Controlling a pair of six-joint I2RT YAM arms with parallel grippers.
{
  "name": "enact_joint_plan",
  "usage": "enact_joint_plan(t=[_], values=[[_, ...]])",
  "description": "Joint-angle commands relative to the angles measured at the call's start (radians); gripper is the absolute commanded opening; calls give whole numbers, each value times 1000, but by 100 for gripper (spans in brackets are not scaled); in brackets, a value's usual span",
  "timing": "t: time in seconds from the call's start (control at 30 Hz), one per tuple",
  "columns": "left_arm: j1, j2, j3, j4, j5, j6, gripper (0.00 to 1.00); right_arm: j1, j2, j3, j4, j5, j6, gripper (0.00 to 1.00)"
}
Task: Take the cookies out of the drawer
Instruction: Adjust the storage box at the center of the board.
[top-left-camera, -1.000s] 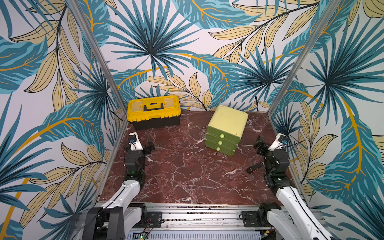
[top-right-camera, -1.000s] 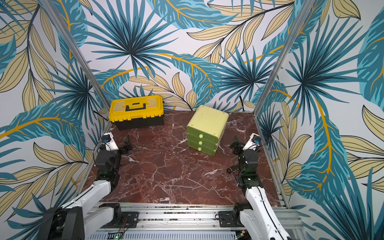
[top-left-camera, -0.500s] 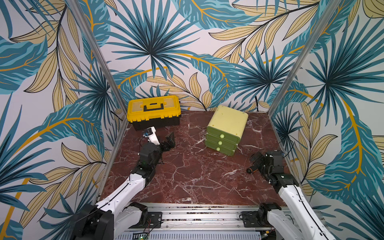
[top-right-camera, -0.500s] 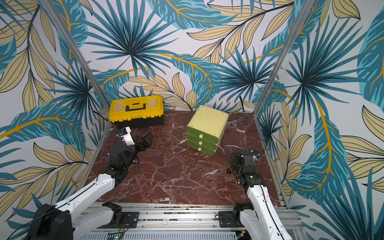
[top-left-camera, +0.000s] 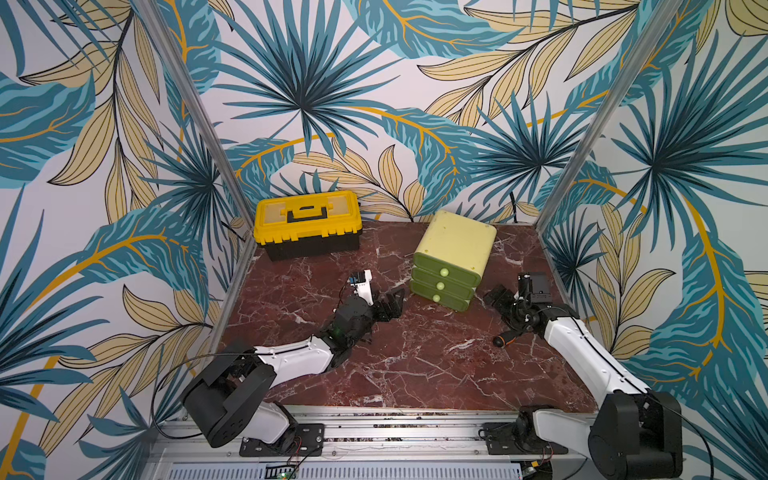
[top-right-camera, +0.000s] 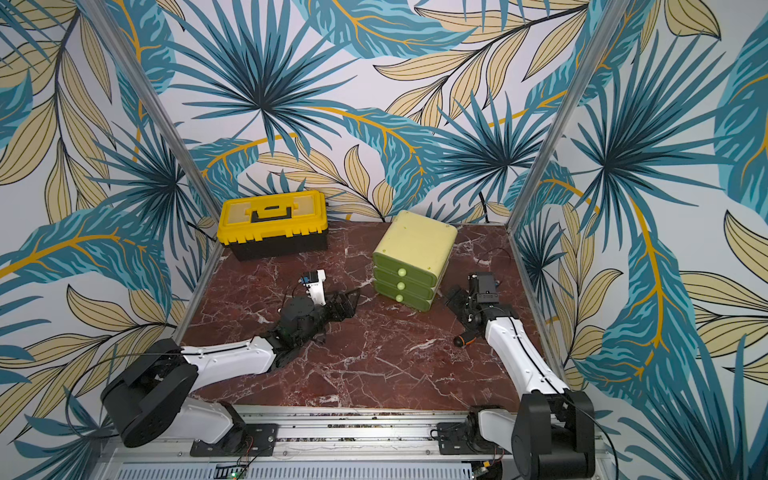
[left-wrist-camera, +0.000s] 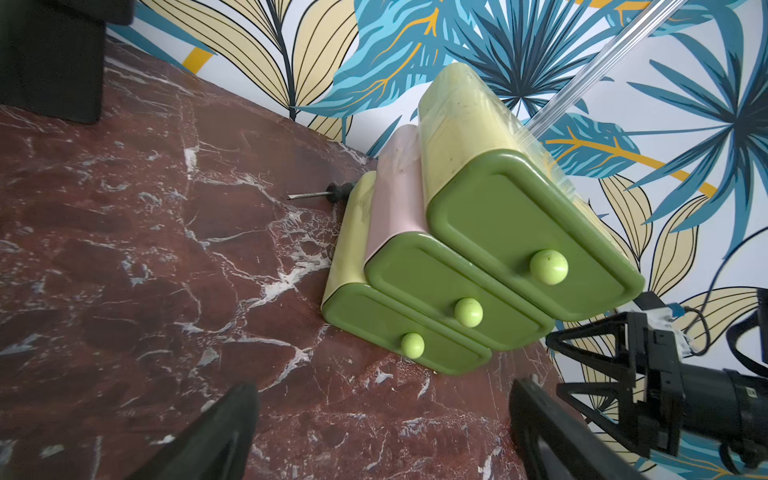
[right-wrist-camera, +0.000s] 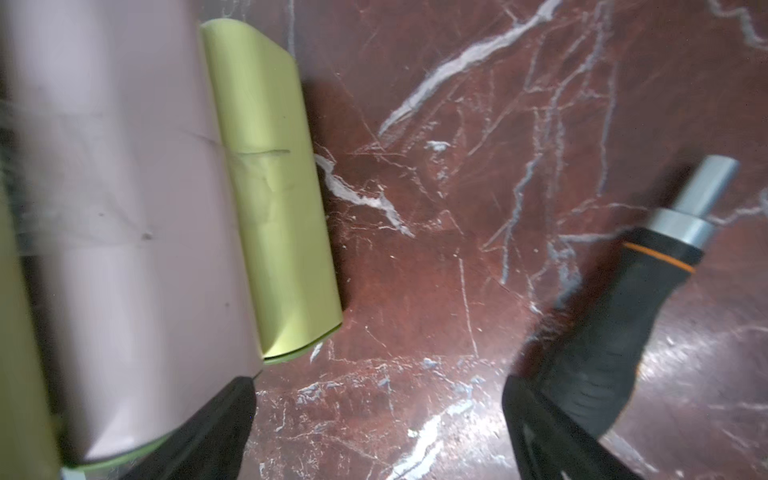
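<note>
Reaches the left arm (top-left-camera: 291, 357) low and forward, angled toward the middle, with the left gripper (top-left-camera: 395, 301) spread wide and empty. Extends the right arm (top-left-camera: 582, 353) forward as well, wrist bent inward, with the right gripper (top-left-camera: 496, 297) equally wide, fingers (right-wrist-camera: 216, 424) clasping nothing.

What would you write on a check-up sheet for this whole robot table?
Surface: red marble table, no spills seen.
Job's things: green chest, all three drawers shut; cookies: nothing seen.
Clutter: yellow toolbox at the back, lid shut; black tool handle lying near the right arm; small pointed tool by the chest's back end.
Pincers: left pincer open, empty, facing the drawers; right pincer open, empty, beside the chest.
Cables: black cable looping by the left arm's base; thin wire down the back wall.
Surroundings: leaf wallpaper on three sides; metal rail in front.
</note>
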Motion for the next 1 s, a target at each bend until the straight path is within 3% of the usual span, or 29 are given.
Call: enact_joint_plan(t=[0.0, 0.37, 0.57, 0.67, 0.77, 0.87, 0.97], values=[[-6, 12, 31, 13, -25, -6, 99, 3, 26, 11, 42, -52, -23, 96], [-7, 85, 30, 115, -16, 36, 91, 41, 48, -2, 143, -112, -16, 95], [-56, 61, 71, 104, -94, 180, 90, 53, 61, 7, 145, -129, -47, 95], [-97, 68, 121, 116, -131, 298, 88, 53, 14, 9, 88, -38, -80, 95], [-132, 119, 151, 246, -135, 454, 81, 53, -77, -4, 6, 112, -90, 95], [-136, 193, 171, 392, -62, 576, 75, 53, -191, -42, -19, 207, -105, 94], [-136, 248, 232, 385, -1, 668, 73, 53, -318, -85, -36, 273, -119, 93]])
